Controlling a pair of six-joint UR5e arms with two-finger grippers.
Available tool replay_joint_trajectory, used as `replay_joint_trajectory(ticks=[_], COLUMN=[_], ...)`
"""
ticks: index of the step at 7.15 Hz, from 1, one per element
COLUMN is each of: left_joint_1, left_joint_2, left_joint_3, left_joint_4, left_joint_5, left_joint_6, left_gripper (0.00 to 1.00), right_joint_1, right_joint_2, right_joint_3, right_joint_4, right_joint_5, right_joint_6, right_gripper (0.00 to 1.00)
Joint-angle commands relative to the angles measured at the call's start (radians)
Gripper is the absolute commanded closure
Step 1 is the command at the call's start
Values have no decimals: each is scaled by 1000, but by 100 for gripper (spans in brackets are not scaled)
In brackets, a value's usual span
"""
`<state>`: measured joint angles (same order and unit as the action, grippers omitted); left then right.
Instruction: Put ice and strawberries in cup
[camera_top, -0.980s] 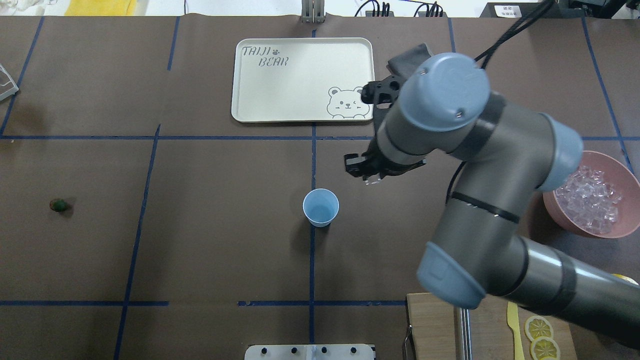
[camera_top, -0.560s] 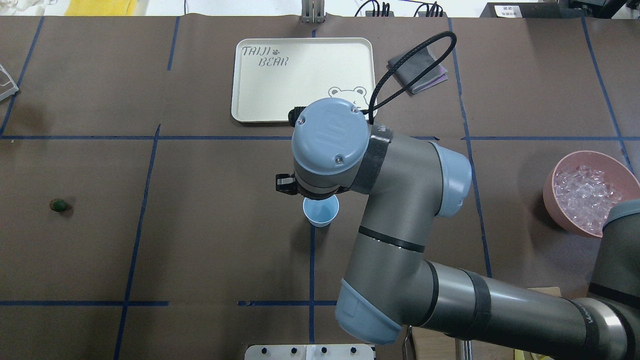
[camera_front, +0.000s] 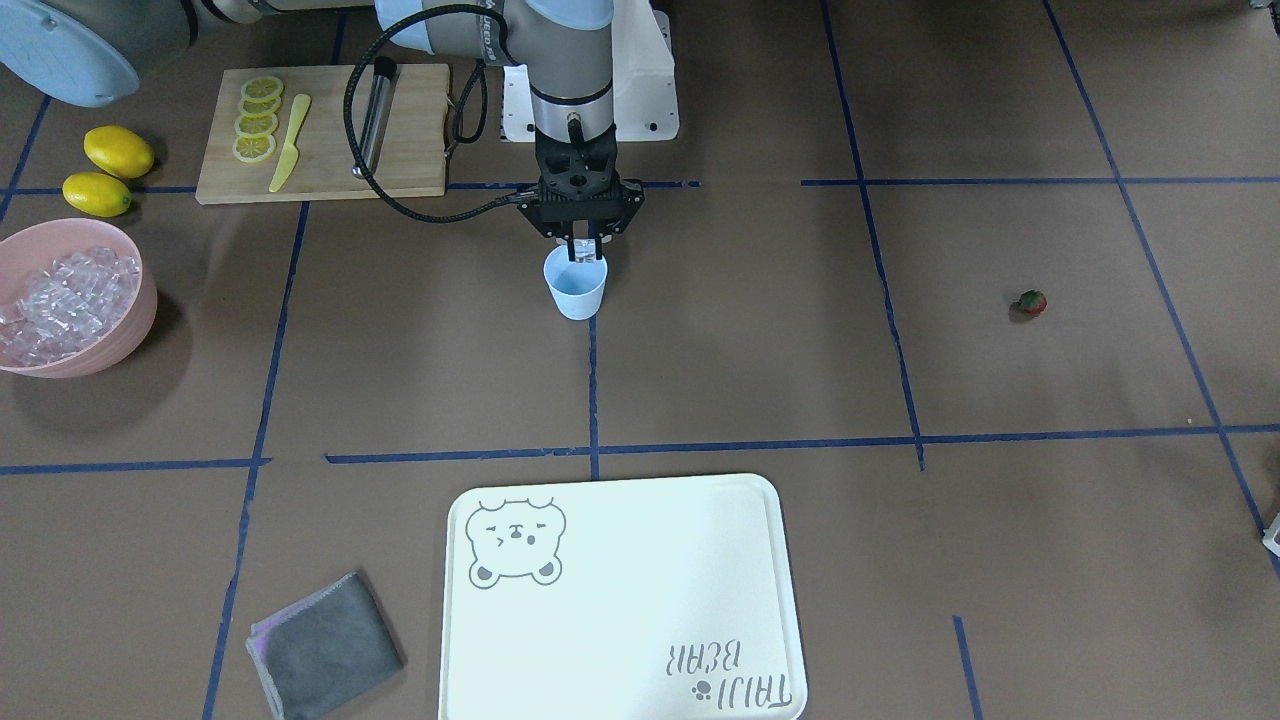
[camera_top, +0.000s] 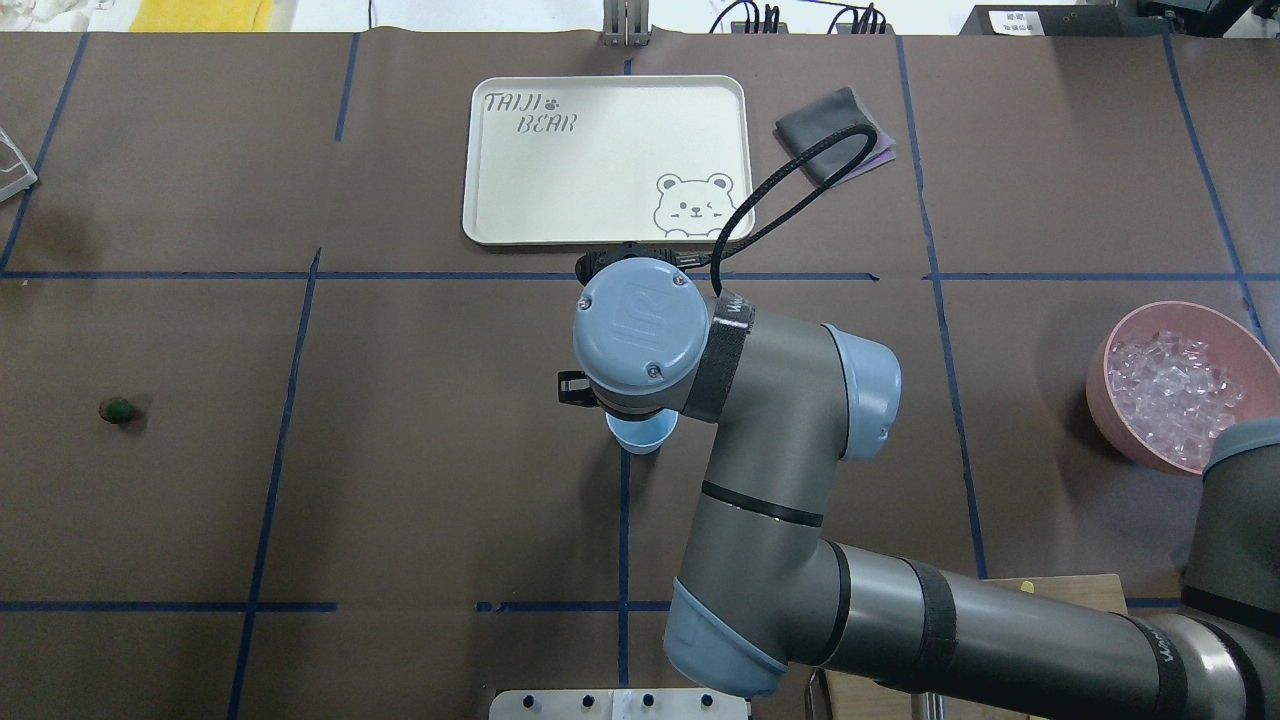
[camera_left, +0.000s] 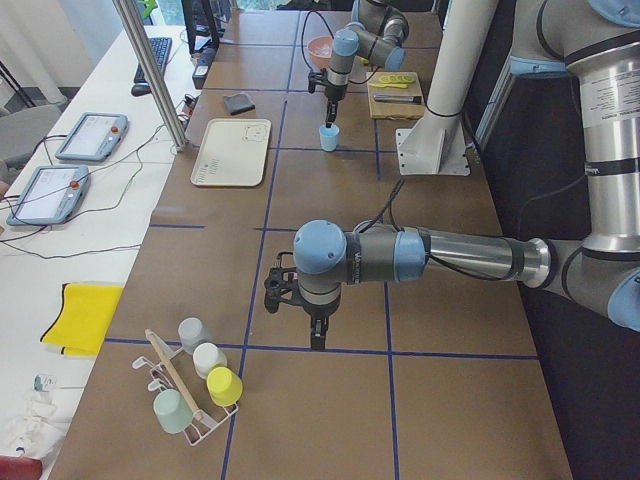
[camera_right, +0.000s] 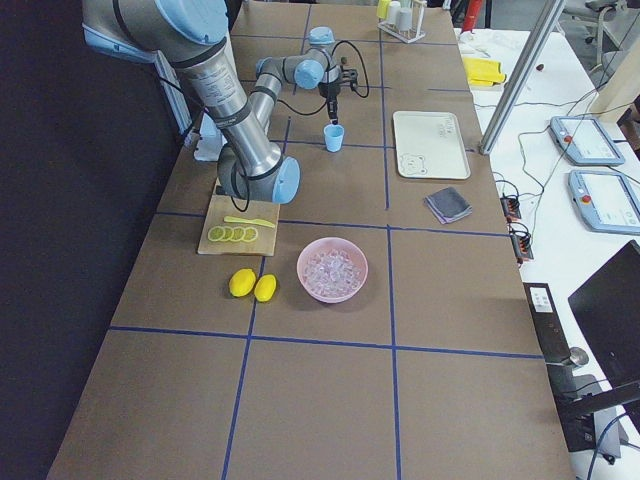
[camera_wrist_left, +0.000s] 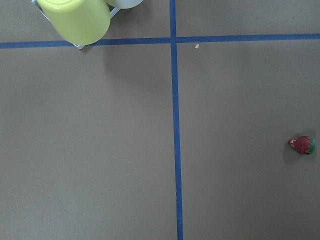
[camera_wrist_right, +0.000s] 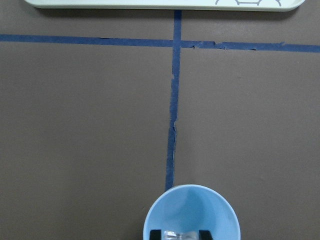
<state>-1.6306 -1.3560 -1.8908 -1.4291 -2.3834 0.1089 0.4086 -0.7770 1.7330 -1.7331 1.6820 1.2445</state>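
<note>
Seen from across the table, the right gripper (camera_front: 586, 256) hangs over the pale-blue cup (camera_front: 577, 293), its fingers nipped narrowly on one clear ice cube (camera_front: 587, 260) above the cup's mouth. The strawberry (camera_front: 1031, 302) lies well apart on the brown mat, a pink bowl (camera_front: 112, 345) holds the heap of ice (camera_front: 60, 295), and a cream tray (camera_front: 650, 560) reads "TAIJI BEAR". Overhead, the right arm (camera_top: 770, 400) covers most of the cup. From the table's left end, the left gripper (camera_left: 316, 336) points down near a cup rack (camera_left: 185, 398); its opening cannot be told. The left wrist view shows the strawberry right of a blue tape line (camera_wrist_left: 175, 140). The right wrist view shows the ice cube between dark fingertips (camera_wrist_right: 156, 234).
</note>
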Motion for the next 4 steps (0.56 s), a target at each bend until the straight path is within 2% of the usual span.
replay_joint_trajectory(ticks=[1,2,4], left_joint_1=[0,0,0], left_joint_2=[0,-2,-3], left_joint_3=[-1,-1,-1], left_joint_4=[-1,-1,-1], left_joint_5=[0,0,0], left_joint_6=[0,0,0], left_gripper=[0,0,0], right_joint_1=[-1,-1,-1], right_joint_2=[-11,-10,-10], right_joint_3=[2,5,11], right_joint_4=[1,1,1], right_joint_5=[-4,-2,4], right_joint_6=[-4,-5,-5], right_gripper=[69,1,1])
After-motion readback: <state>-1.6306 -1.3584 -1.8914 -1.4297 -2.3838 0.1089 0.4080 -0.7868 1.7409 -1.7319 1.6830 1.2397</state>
